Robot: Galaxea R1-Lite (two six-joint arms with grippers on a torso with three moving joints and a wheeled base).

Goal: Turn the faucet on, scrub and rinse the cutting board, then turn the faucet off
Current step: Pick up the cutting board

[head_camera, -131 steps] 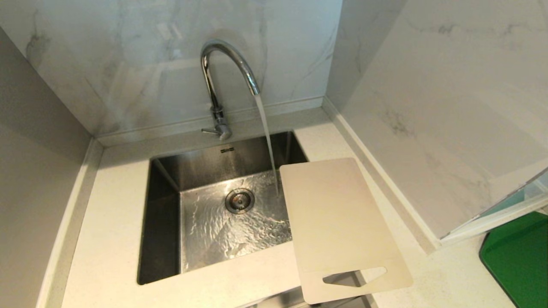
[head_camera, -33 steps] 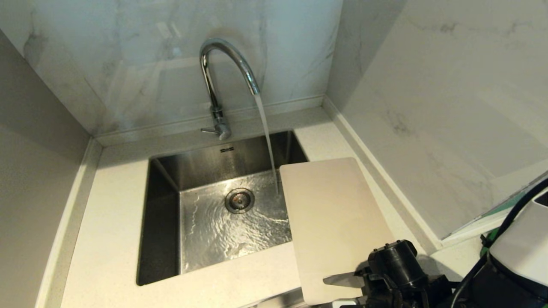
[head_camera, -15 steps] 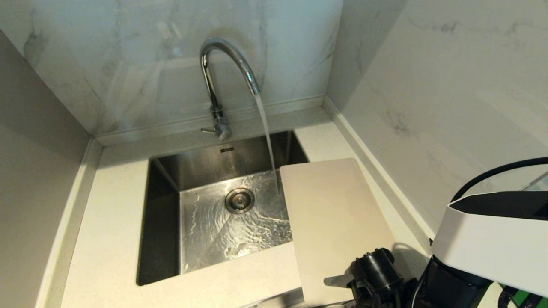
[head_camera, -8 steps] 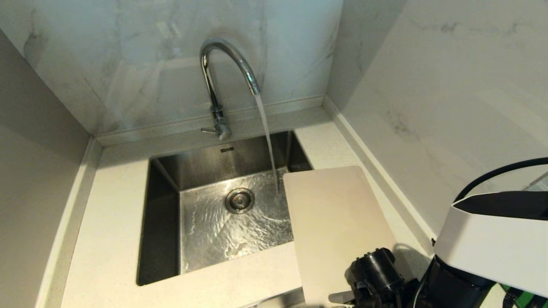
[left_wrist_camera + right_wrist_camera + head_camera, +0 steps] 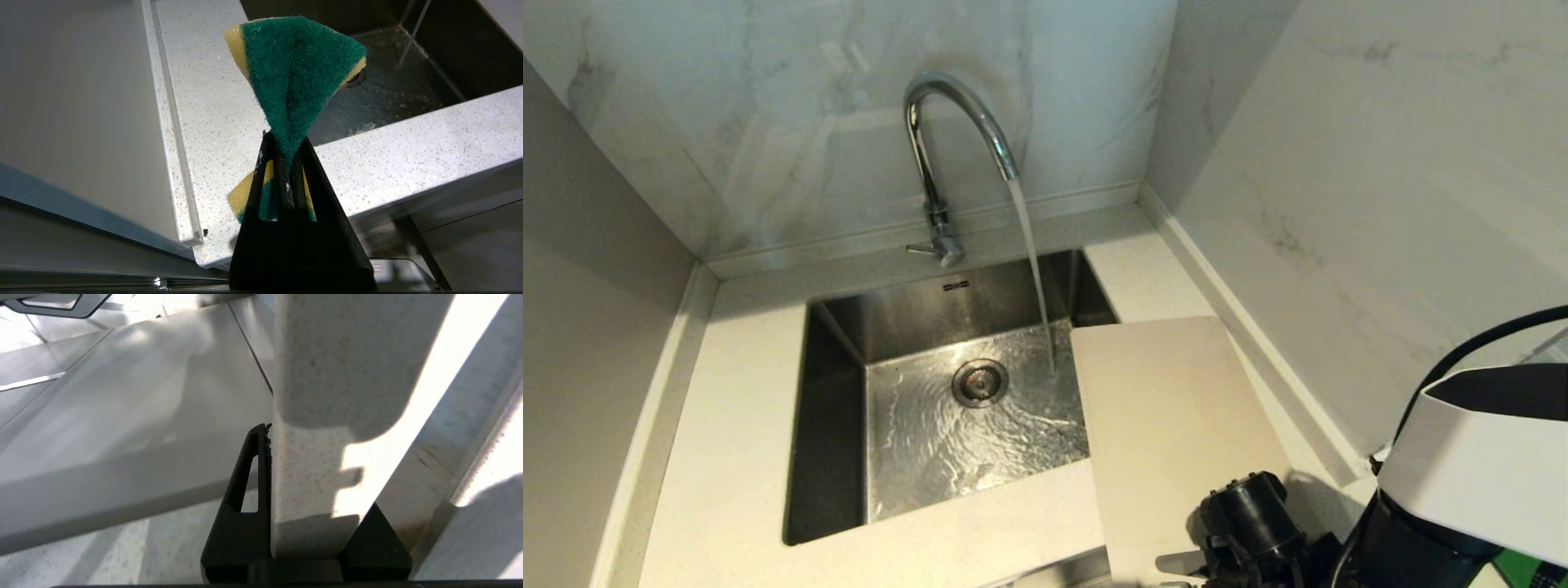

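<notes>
The thin, matte cream cutting board (image 5: pixel 1168 425) is clamped by the right end effector (image 5: pixel 302 498); a fuzzy green-yellow sponge (image 5: pixel 296 73) is pinched by the left end effector (image 5: pixel 286 163).

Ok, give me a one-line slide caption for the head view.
Faucet running into the sink while the right gripper clamps the near end of the cutting board beside the basin.

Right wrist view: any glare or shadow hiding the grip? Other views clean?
Right wrist view: blown-out sunlit band and hard shadows across the cutting board, both fingers visible. Head view: even light, glints on the faucet. Left wrist view: sponge sharp.
</notes>
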